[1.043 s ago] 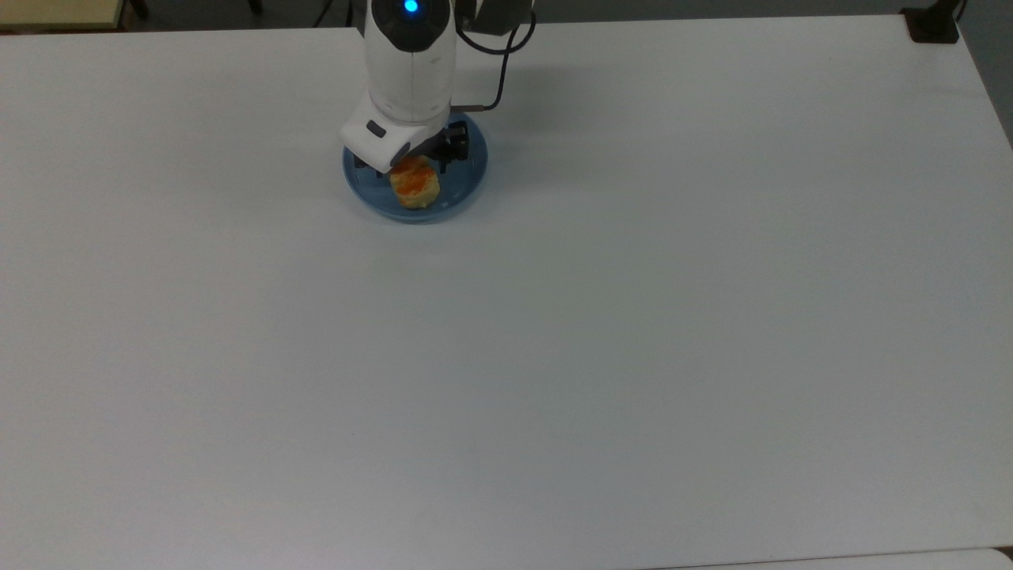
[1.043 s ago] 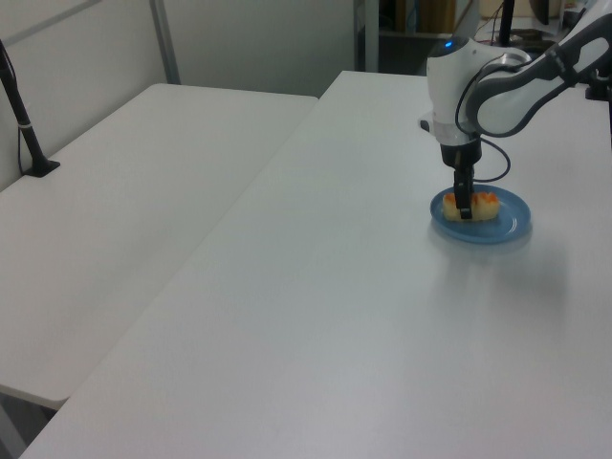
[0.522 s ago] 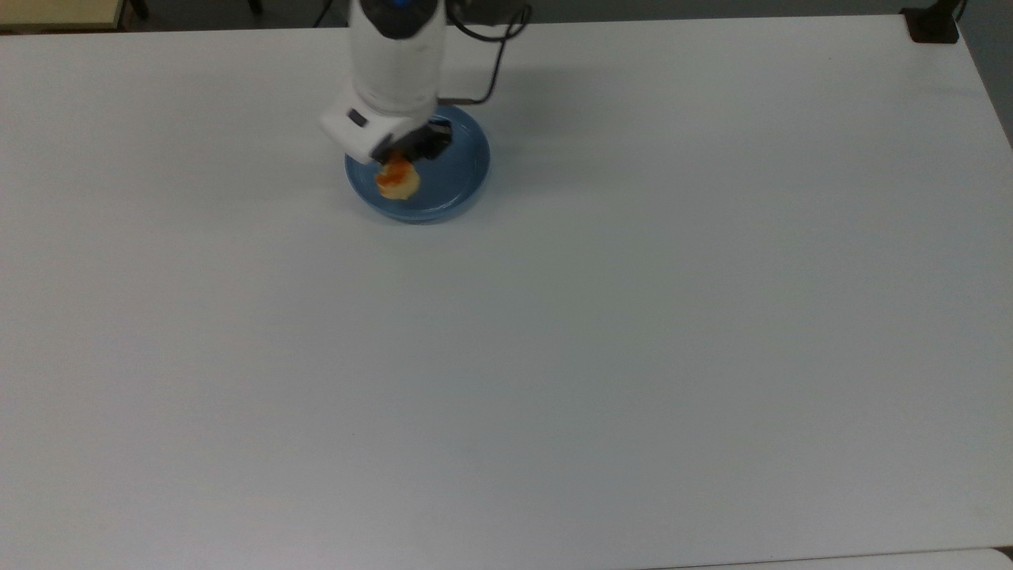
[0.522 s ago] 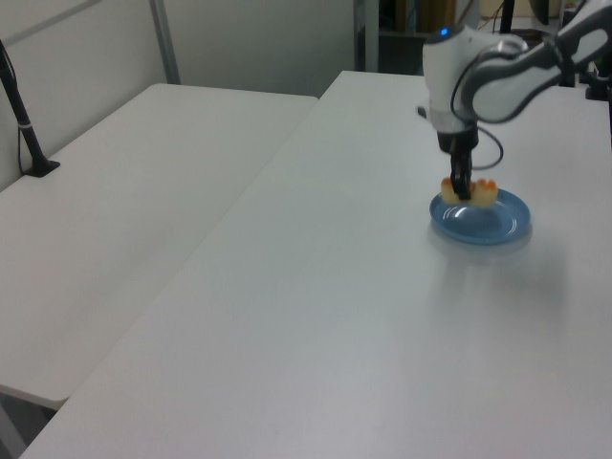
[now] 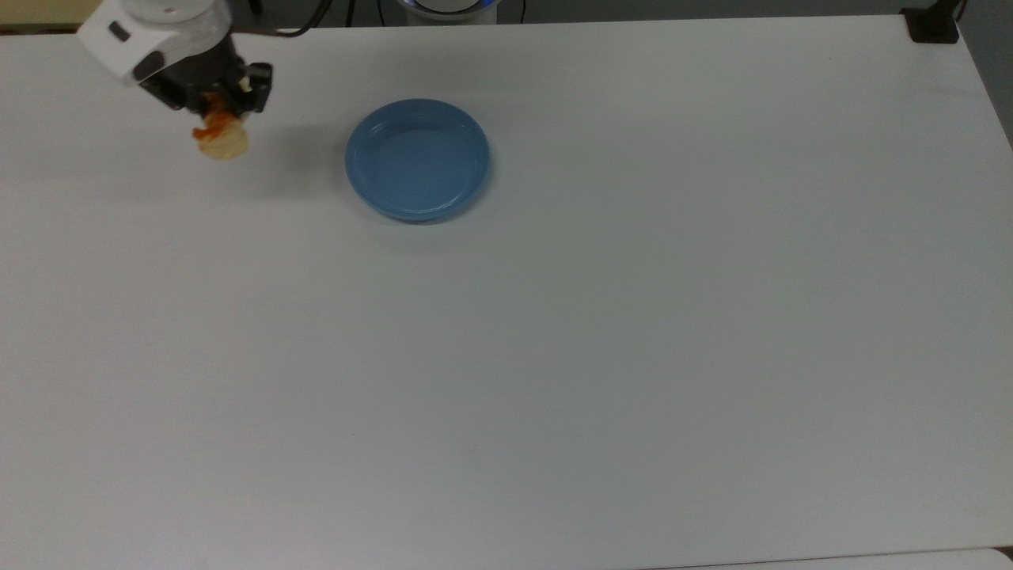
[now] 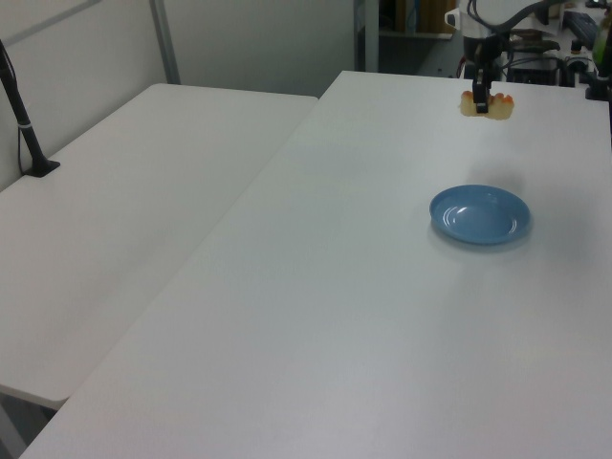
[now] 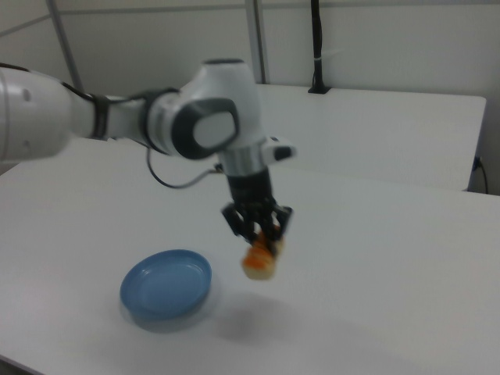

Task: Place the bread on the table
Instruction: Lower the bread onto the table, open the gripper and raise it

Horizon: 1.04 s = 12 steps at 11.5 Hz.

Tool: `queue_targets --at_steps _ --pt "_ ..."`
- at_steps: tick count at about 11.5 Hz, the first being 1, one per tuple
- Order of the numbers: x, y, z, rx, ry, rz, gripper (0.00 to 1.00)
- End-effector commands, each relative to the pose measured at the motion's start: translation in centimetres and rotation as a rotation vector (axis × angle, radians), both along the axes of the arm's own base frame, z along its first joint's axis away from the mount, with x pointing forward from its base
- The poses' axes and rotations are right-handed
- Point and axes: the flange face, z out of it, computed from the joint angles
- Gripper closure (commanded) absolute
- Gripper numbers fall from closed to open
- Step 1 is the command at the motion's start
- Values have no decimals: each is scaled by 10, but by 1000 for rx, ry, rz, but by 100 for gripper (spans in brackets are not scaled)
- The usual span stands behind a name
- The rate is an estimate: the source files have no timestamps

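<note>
Bread (image 5: 221, 139) hangs clamped between the gripper's (image 5: 215, 111) fingers, in the air above the table (image 5: 554, 356), far to the top view's left of the blue plate (image 5: 417, 158). A second ago it sat on that plate with the fingers still open around it; half a second ago it was just lifted over the plate's left side. Now the plate lies bare, well apart from the loaf, with a faint shadow on the tabletop between them.

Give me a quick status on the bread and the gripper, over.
Gripper shut on the bread, held in the air. Bread clear of the blue plate, above bare table to the top view's left of the plate. Nothing in the way below.
</note>
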Motion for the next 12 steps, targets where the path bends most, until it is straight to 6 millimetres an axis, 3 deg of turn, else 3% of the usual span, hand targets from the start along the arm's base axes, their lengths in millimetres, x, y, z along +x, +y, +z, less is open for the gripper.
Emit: queue_targets --at_steps 1,4,5,6,7,8,10,11,12 --pt "8 -60 -53 -56 -36 -15 63" --pt "13 -74 -109 -120 7 18 51" --pt "10 -73 -118 -118 12 22 37" --pt "10 -72 -118 -118 12 21 0" --pt "11 -72 -115 -119 3 7 0" --pt "12 -72 -105 -110 -15 -12 0" --pt "12 -58 -50 -93 -129 -201 0" --pt "10 -41 -17 -69 -144 -269 0" --pt "11 -8 6 -37 -115 -274 0"
